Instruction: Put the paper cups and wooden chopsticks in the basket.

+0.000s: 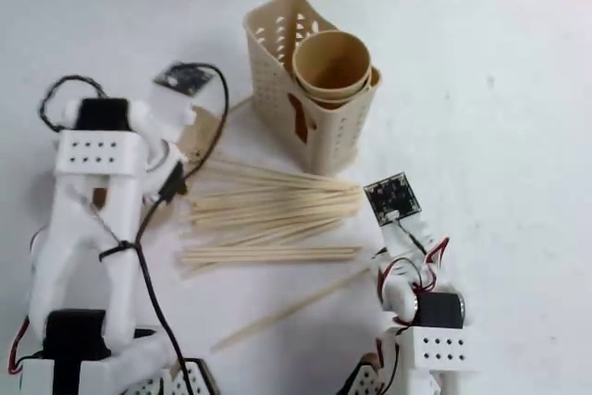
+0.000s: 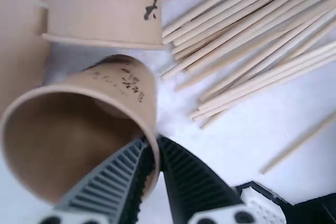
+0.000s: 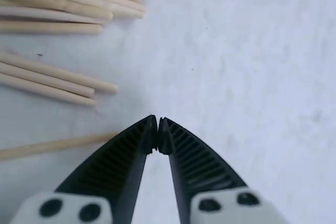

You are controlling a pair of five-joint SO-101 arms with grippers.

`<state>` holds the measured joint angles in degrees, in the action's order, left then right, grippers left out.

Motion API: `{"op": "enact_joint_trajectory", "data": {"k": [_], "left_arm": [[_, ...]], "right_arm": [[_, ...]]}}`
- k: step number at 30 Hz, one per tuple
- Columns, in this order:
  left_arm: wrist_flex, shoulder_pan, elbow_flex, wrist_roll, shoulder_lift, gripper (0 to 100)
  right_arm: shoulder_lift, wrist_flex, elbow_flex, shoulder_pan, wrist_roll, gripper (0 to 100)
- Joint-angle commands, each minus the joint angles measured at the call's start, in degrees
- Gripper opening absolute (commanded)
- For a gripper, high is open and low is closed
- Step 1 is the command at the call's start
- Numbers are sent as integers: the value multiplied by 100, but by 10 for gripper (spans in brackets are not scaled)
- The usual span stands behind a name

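A cream slotted basket stands upright at the back middle with stacked paper cups inside it. Wooden chopsticks lie in a loose pile in front of it. My left gripper is shut on the rim of a brown paper cup lying on its side, one finger inside and one outside. A second cup lies just beyond it, and part of a third shows beside them. My right gripper is shut with nothing in it, low over the table near the chopstick ends.
One stray chopstick lies slanted in front of the pile, between the two arms. The left arm covers the table's left side and the right arm sits at the front right. White tabletop stretches right of the basket.
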<state>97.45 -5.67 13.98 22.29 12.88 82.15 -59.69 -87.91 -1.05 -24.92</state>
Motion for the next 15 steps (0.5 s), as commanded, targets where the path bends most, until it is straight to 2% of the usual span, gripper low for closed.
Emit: {"op": "enact_joint_trajectory", "data": {"k": [1, 6, 15], "left_arm": [[492, -356, -1064, 193, 66, 24], [501, -646, -1829, 246, 66, 24], [510, -585, -3833, -53, 66, 24]], "right_arm": [[75, 180, 26, 31, -53, 18], [75, 198, -26, 13, -53, 18], [75, 198, -26, 31, -53, 18]]}}
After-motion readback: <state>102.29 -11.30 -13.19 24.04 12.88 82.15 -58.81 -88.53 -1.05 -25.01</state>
